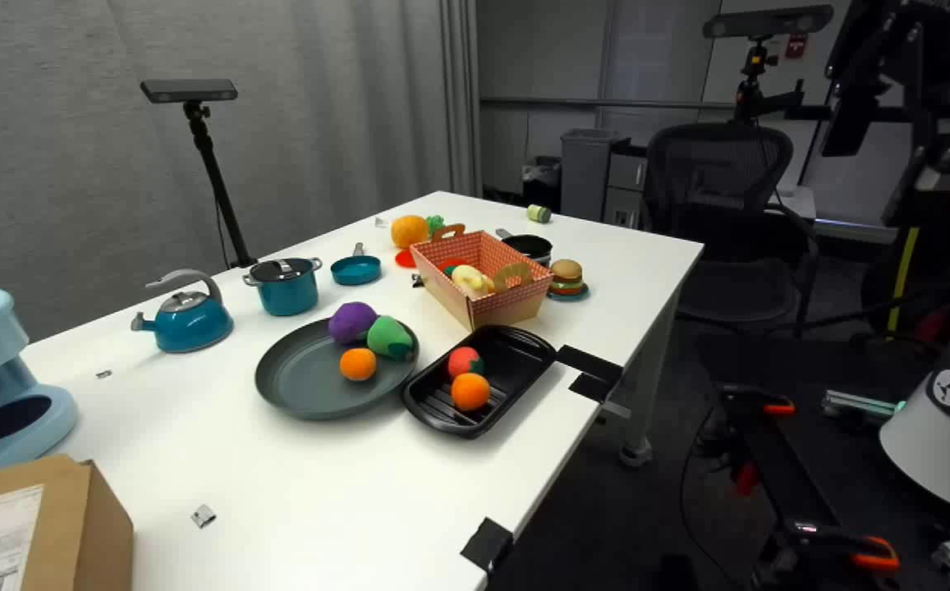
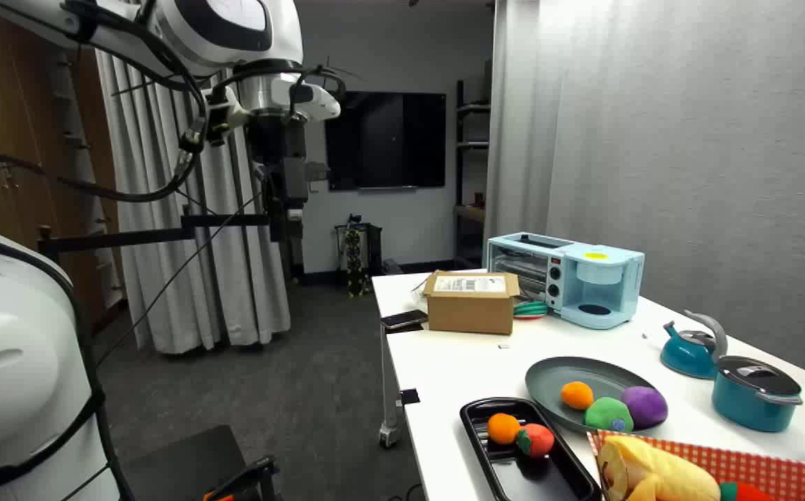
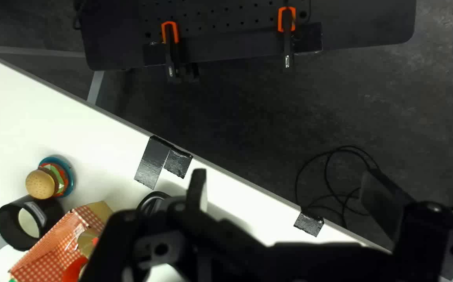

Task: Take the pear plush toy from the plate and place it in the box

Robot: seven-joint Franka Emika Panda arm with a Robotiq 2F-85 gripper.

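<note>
The green pear plush toy lies on the right part of the dark grey round plate, beside a purple toy and an orange ball. An exterior view also shows the pear and the plate. The box, orange-red checked with handles, stands behind the black tray and holds a pale yellow toy and a red one. My gripper is open and empty, high up and off the table's edge, apart from all the toys. In the wrist view the box shows partly; pear and plate are hidden.
A black tray with a red toy and an orange ball sits between plate and table edge. A teal pot, kettle, small pans, a toy burger, a cardboard carton and a blue oven stand around.
</note>
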